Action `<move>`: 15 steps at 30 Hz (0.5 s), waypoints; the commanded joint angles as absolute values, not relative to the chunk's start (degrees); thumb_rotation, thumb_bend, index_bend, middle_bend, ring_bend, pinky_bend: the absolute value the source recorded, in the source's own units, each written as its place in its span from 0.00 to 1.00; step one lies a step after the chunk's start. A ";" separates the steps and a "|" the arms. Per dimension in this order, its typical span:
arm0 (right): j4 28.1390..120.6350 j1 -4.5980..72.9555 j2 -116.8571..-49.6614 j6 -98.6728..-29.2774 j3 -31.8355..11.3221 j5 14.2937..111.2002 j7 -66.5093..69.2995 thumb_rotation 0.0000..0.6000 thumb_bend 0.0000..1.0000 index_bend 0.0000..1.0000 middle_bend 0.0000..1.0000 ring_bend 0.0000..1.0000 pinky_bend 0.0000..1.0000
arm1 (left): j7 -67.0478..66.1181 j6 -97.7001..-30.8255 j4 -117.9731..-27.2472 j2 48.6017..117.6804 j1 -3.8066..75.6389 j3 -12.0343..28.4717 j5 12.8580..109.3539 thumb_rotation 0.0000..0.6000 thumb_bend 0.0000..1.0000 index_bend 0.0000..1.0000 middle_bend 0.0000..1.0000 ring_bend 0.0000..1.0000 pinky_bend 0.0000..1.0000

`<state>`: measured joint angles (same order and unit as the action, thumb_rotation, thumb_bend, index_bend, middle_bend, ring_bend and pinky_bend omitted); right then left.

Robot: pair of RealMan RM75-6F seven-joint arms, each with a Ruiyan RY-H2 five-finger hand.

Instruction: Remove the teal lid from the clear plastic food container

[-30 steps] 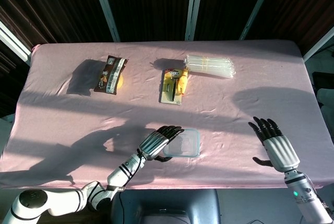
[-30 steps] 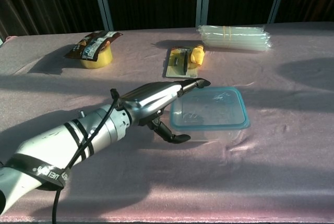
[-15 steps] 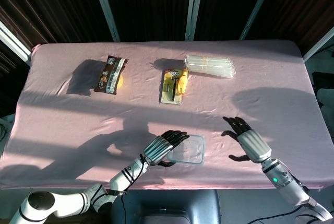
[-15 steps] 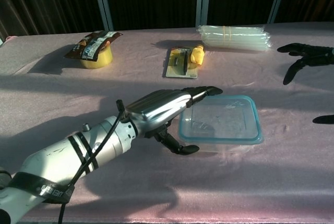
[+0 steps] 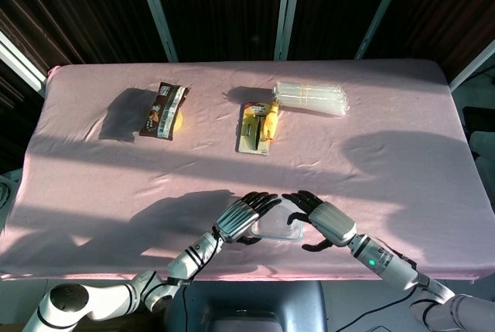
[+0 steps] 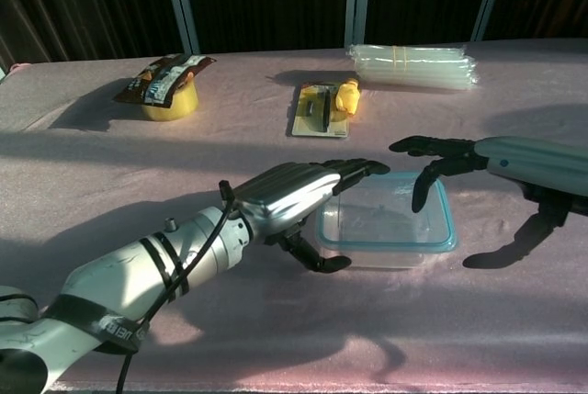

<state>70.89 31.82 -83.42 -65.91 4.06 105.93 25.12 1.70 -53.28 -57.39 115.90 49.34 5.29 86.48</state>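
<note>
While seen from the head camera, sits near the table's front edge: clear plastic food container (image 5: 277,227) with its thin teal lid (image 5: 298,233) on, flanked by both hands. Left metallic hand (image 5: 240,216) spread flat at the container's left side, holding nothing; right metallic hand (image 5: 325,222) arched over the right rim, fingers apart, empty too. Better to brace the box with the left before prying.

Turning to the chest camera: same left hand (image 6: 292,197) lies flat against the near-left wall, fingertips over the lid's corner, thumb low beside the base. Right fingers (image 6: 424,183) curl down toward the far-right rim, contact uncertain. Best to hook that corner lip and peel upward, not pull sideways on pink cloth (image 6: 276,339).
</note>
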 commanded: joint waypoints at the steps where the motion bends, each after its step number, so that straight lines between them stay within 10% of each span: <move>1: 70.74 32.14 -83.60 -66.18 4.26 105.79 25.21 1.00 0.31 0.50 0.03 0.00 0.00 | 1.18 -53.28 -57.74 115.65 49.32 5.50 86.23 1.00 0.30 0.00 0.43 0.38 0.39; 15: 71.11 33.35 -84.31 -67.04 4.68 104.14 22.95 1.00 0.35 0.62 0.05 0.00 0.00 | -0.72 -53.28 -58.39 115.57 49.04 5.25 85.74 1.00 0.30 0.00 0.43 0.38 0.40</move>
